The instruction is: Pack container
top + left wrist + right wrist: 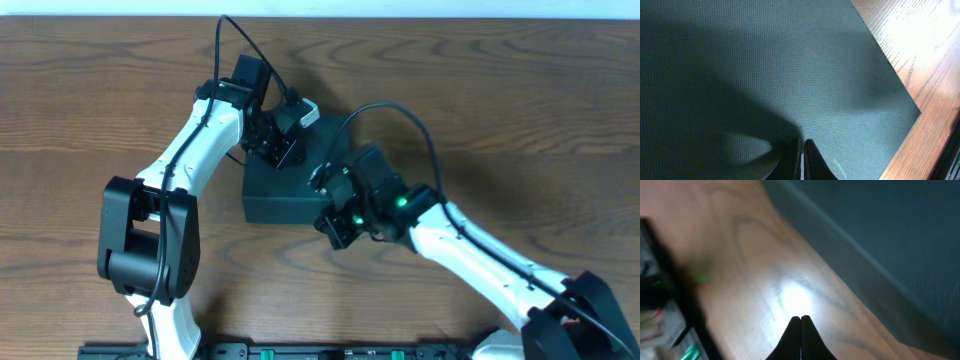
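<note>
Press your closed, empty left tool (802, 142) squarely down on the lid of the box (281, 196), and brace its near right side with your closed, empty right tool (801, 317).

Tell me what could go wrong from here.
The shut left end effector sits low over the top of the dark teal-black matte rectangular cardboard box; pressing down may dent it.
The shut right end effector points at the brown wooden table beside the box; it may scrape wood or shove the box.
</note>
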`<state>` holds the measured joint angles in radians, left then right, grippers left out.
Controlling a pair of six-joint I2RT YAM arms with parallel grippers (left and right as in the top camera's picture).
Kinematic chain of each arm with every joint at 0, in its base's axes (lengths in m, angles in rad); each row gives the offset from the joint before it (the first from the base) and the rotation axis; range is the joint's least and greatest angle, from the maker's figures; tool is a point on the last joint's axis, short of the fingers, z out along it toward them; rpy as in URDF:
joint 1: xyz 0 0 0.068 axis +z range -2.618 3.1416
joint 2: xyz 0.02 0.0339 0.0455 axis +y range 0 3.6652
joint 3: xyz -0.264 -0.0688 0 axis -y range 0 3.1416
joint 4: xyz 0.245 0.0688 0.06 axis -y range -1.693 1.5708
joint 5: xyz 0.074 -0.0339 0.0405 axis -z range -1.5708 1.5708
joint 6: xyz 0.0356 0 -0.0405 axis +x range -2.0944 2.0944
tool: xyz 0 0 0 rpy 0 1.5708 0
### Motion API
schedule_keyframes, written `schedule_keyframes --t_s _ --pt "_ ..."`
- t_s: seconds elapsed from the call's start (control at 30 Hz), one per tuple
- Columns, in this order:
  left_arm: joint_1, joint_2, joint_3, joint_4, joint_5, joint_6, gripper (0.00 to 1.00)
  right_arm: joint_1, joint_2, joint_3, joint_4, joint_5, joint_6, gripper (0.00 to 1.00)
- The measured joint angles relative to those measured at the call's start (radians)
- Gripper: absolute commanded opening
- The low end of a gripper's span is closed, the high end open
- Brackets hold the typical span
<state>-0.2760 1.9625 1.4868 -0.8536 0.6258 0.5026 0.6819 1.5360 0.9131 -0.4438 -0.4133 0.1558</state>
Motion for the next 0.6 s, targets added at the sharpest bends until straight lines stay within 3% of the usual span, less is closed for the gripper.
schedule_keyframes --t_s 0.3,0.6 --pt "0.008 0.0 -0.004 0.0 0.015 0.0 0.06 0.159 0.0 -0.088 0.172 0.42 0.254 0.02" --pt "0.01 0.0 -0.005 -0.006 0.018 0.0 0.06 0.241 0.036 -0.093 0.263 0.588 0.358 0.02"
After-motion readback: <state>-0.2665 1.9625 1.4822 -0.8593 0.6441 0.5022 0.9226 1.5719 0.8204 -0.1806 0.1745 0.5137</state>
